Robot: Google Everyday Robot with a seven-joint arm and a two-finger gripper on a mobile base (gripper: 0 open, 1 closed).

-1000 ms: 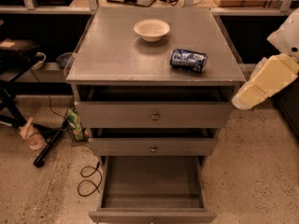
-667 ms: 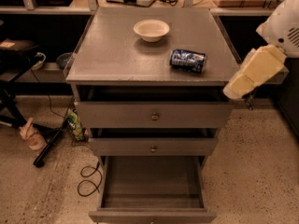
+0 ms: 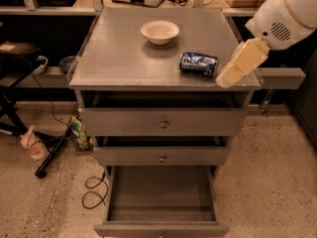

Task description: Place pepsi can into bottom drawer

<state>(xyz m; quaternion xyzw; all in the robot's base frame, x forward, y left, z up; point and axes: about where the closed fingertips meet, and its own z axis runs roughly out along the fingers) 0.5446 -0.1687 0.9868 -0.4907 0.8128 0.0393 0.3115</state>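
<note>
white arm reaching from right | cream gripper (image 3: 227, 77) hovering, state cannot tell | dark-blue metal pepsi can (image 3: 198, 64) lying just left | grey bottom drawer (image 3: 161, 228) standing open below

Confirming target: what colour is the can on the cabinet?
The pepsi can is dark blue with pale markings, camera view; gripper at its right.
</note>
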